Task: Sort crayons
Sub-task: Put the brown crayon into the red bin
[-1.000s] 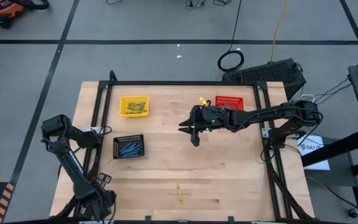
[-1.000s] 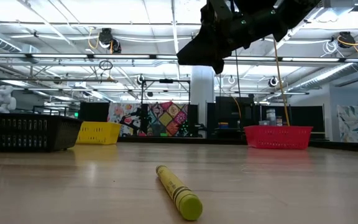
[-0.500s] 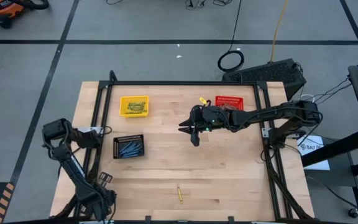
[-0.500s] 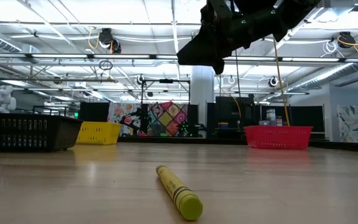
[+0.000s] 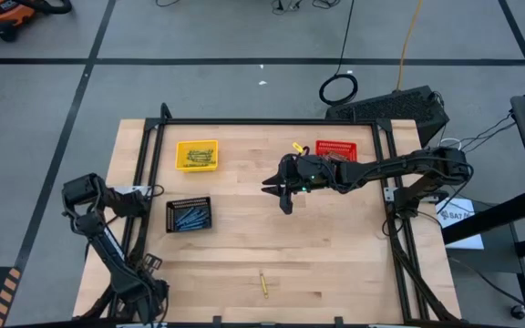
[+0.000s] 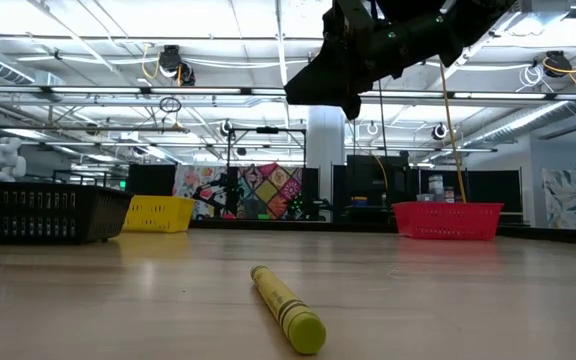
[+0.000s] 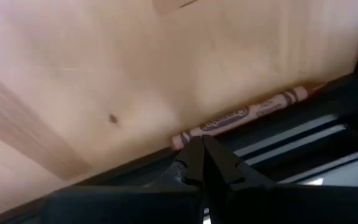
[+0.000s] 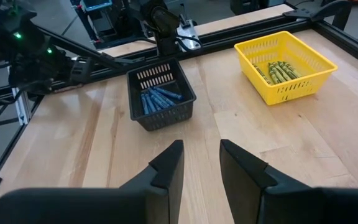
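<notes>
Retrieval is pending: the right gripper, jaws spread and empty, is hovering above mid-tabletop, well apart from the thin yellow wax crayon lying near the front edge, so it needs aligning across the stick before descending.

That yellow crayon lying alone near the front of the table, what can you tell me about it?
The yellow crayon is a short round stick in a yellow-green paper wrapper with dark bands near each end. It lies flat on the bare wooden table, near the front edge and slightly angled, far from all three baskets. From above it shows as a thin yellow sliver. Nothing touches it but the tabletop. The right gripper hangs open well above the table's middle, holding nothing.
</notes>
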